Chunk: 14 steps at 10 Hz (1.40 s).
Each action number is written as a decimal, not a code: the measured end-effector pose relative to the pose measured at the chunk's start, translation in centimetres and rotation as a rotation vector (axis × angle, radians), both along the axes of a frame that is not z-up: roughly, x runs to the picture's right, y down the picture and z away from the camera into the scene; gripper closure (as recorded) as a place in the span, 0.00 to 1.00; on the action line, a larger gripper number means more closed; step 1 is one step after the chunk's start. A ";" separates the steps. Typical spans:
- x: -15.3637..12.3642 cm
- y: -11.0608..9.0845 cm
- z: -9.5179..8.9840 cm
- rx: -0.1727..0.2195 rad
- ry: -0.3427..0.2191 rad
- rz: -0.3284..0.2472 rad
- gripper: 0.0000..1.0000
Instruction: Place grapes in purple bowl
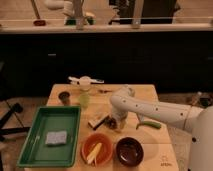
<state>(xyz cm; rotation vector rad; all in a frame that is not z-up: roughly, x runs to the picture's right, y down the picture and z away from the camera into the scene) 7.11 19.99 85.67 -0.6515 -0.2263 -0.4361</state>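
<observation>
Wooden bench (146,95) is carrying everything you are working over. Your pincer (117,120) is hanging low at the middle of the frame, a little higher up than the purple bowl (129,151) (open or closed, you cannot tell). The grapes are not showing clearly beneath it. The orange bowl (96,150) is sitting just left of the purple one, beside the green tray (55,108).

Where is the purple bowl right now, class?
In the camera view, the purple bowl sits near the front edge of the table, just picture-right of the orange bowl. The hand hovers behind it, mid-table.
</observation>
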 end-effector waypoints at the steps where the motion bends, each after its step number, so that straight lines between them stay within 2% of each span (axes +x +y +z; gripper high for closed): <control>1: 0.0 0.0 0.0 0.001 -0.005 0.000 0.63; 4: 0.1 -0.1 -0.3 0.001 -0.021 0.003 0.95; 5: 0.3 -0.2 -0.6 0.002 -0.026 0.005 0.99; 10: 0.7 -2.2 -3.5 0.068 -0.078 0.024 1.00; 14: 0.8 -5.0 -7.6 0.141 -0.145 0.024 1.00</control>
